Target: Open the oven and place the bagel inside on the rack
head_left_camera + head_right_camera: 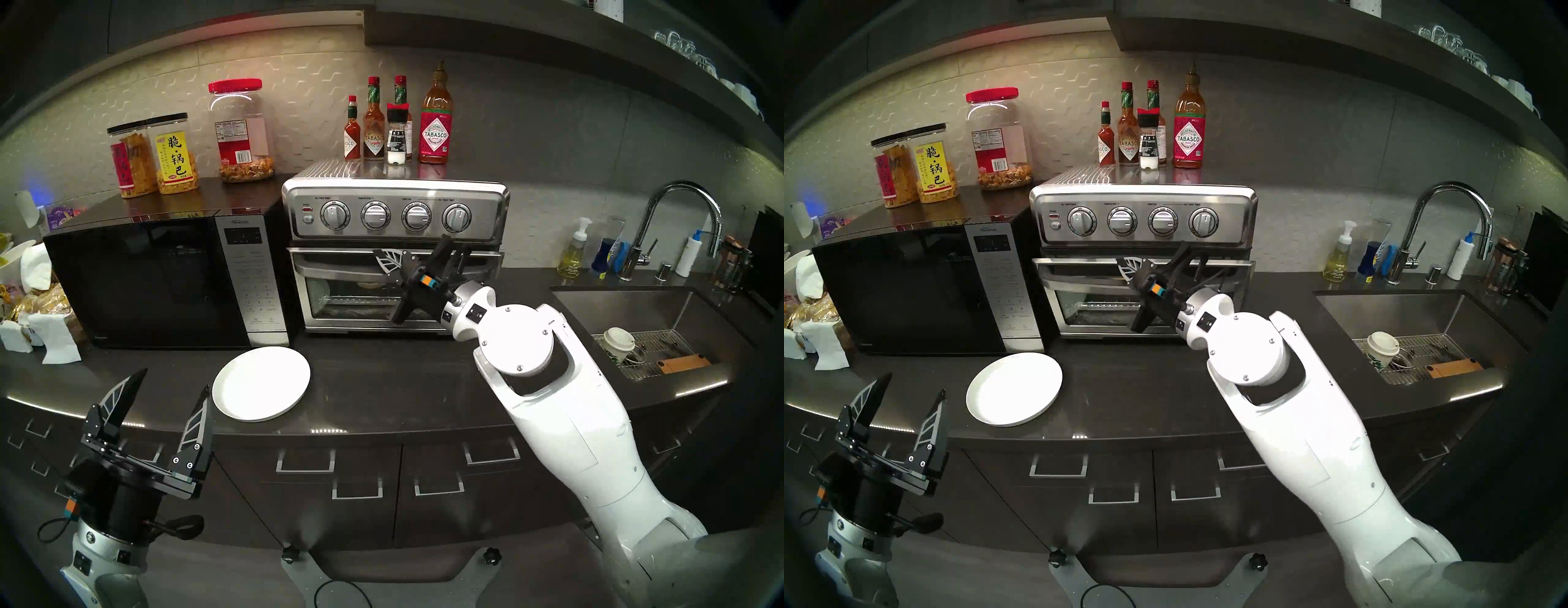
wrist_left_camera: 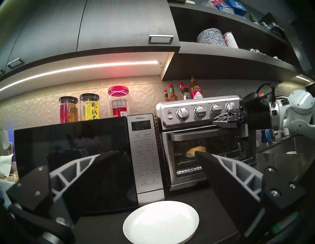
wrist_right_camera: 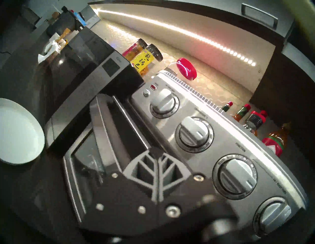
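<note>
A dark table [image 1: 382, 382] runs across the kitchen, with dark cabinet drawers [image 1: 305, 460] with bar handles below it at six o'clock. Behind it stands a pale wall of hexagon-patterned tiles [image 1: 297, 85], lit by an LED strip [image 2: 81, 68] under grey upper cabinets [image 2: 119, 25]. At three o'clock a steel sink [image 1: 636, 310] lies under a curved chrome faucet [image 1: 679, 204], and dark open shelves [image 1: 636, 55] hang at one o'clock.
</note>
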### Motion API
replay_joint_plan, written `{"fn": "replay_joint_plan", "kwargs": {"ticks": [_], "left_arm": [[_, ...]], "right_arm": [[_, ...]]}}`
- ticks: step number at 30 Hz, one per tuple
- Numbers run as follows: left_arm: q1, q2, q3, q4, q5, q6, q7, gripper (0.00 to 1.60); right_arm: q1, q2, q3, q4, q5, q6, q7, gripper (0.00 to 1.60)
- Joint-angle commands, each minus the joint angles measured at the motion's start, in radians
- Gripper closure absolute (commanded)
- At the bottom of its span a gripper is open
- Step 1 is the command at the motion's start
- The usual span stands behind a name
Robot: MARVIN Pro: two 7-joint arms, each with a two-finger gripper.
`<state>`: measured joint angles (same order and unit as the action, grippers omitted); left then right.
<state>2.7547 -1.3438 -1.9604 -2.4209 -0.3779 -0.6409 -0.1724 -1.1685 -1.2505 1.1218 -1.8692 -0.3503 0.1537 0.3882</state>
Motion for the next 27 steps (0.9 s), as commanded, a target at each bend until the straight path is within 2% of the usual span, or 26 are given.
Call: {"fn": "replay_joint_plan", "kwargs": {"ticks": [1, 5, 8, 10, 12, 17, 18, 20, 27], "left_arm": [[0.003, -0.003, 0.000, -0.023, -0.001, -0.003, 0.000, 0.00], [0.007, -0.006, -0.001, -0.023, -0.002, -0.002, 0.000, 0.00], [0.010, -0.008, -0.002, -0.023, -0.002, 0.000, 0.000, 0.00], [0.012, -0.010, -0.002, -0.023, -0.002, 0.001, 0.000, 0.00], [0.012, -0.011, -0.002, -0.023, -0.002, 0.001, -0.001, 0.00], [0.012, -0.012, -0.003, -0.023, -0.002, 0.001, -0.002, 0.00], [0.012, -0.013, -0.003, -0.023, -0.002, 0.001, -0.002, 0.00], [0.012, -0.013, -0.003, -0.023, -0.002, 0.002, -0.002, 0.00], [0.013, -0.015, -0.003, -0.023, -0.002, 0.002, -0.004, 0.00]], "right_arm": [[0.105, -0.104, 0.030, 0.094, -0.055, -0.029, 0.027, 1.60], [0.154, -0.130, 0.043, 0.119, -0.083, -0.068, 0.065, 1.60], [0.179, -0.111, 0.040, 0.110, -0.079, -0.091, 0.094, 1.60], [0.190, -0.075, 0.033, 0.087, -0.053, -0.108, 0.106, 1.60], [0.135, -0.056, 0.067, 0.011, -0.039, -0.131, 0.109, 1.60], [0.073, -0.034, 0.113, -0.035, -0.017, -0.178, 0.087, 1.60], [0.049, -0.036, 0.129, -0.060, -0.008, -0.168, 0.077, 1.60], [0.047, -0.039, 0.136, -0.053, 0.003, -0.184, 0.075, 1.60], [-0.062, -0.040, 0.203, -0.156, 0.048, -0.207, 0.017, 1.60]]}}
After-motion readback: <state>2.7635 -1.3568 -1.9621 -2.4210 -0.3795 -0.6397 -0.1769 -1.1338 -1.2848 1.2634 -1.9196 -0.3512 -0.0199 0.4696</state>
